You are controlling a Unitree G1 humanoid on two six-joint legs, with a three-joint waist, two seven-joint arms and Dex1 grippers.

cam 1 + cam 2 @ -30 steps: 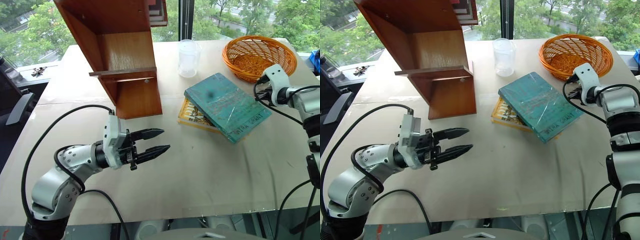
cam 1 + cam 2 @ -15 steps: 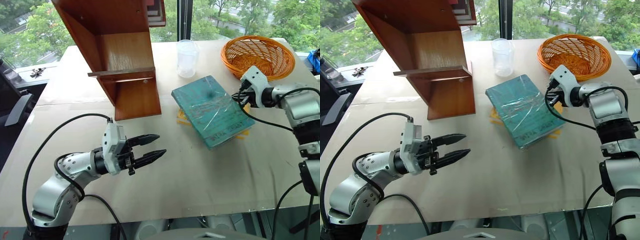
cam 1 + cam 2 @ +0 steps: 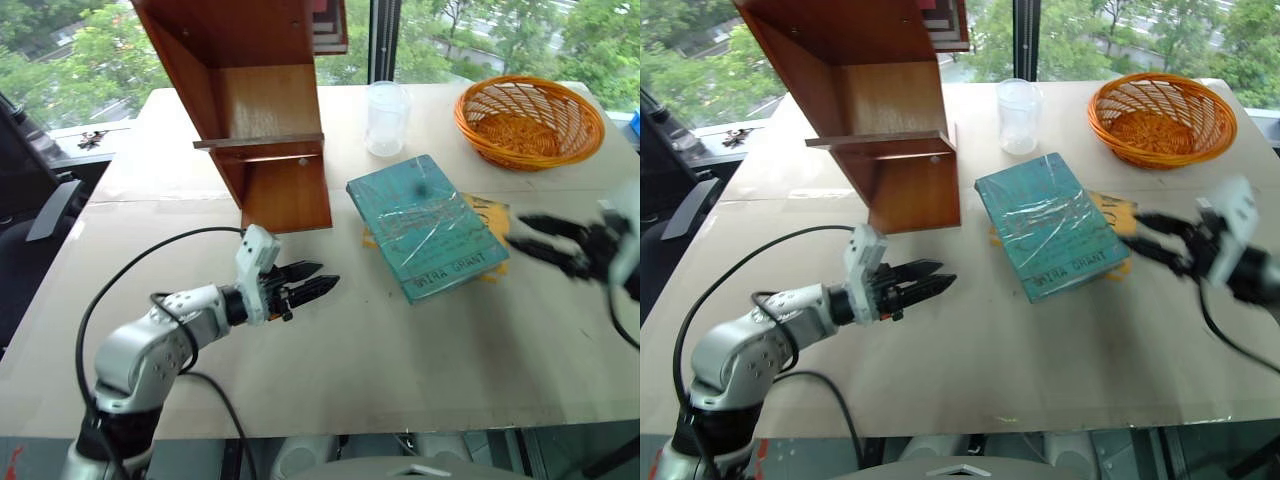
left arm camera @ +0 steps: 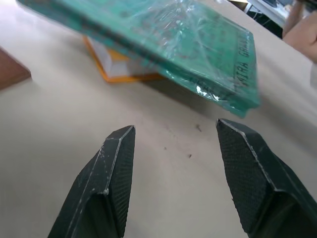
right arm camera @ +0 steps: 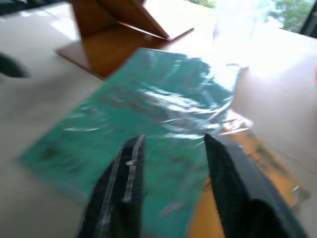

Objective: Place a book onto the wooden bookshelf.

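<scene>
The teal book (image 3: 426, 226) lies flat on the tan table (image 3: 400, 350), atop a yellow-orange book (image 3: 488, 213), between both pincers. The left gripper (image 3: 312, 283) hovers released, empty, the wooden bookshelf (image 3: 262, 110) just beyond it. The right gripper (image 3: 535, 240) is parted, holding nothing. Windows show green trees behind.

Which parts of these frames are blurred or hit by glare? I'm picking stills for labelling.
Eye views: the right gripper is smeared by motion, while the left gripper is crisp. Right wrist view: everything is soft, and glare streaks the teal book. Left wrist view: the book's far end blurs, the fingers stay sharp.
</scene>
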